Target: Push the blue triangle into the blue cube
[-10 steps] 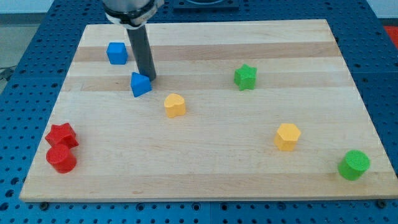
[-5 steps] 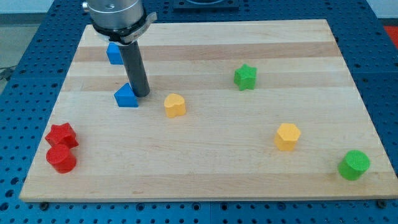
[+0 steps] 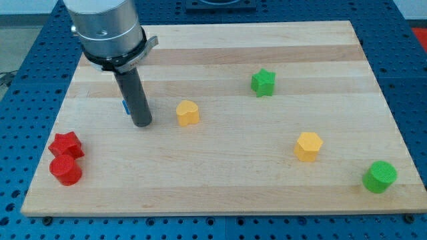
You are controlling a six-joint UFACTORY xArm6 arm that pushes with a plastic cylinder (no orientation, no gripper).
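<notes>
My tip (image 3: 142,124) rests on the wooden board (image 3: 220,180) at the view's left of centre. The blue triangle (image 3: 125,105) is almost fully hidden behind the rod; only a thin blue sliver shows at the rod's left edge, just above the tip. The blue cube does not show; the arm's grey body covers the board's upper left, where it stood earlier.
A yellow block (image 3: 188,113) lies just right of my tip. A green star (image 3: 263,82) is at the upper middle. A second yellow block (image 3: 308,146) and a green cylinder (image 3: 380,177) are at the lower right. A red star (image 3: 66,145) and a red cylinder (image 3: 66,170) are at the lower left.
The rod moved toward the view's lower left, pushing the blue triangle that way. The arm's body now hides the blue cube and the rod covers most of the triangle.
</notes>
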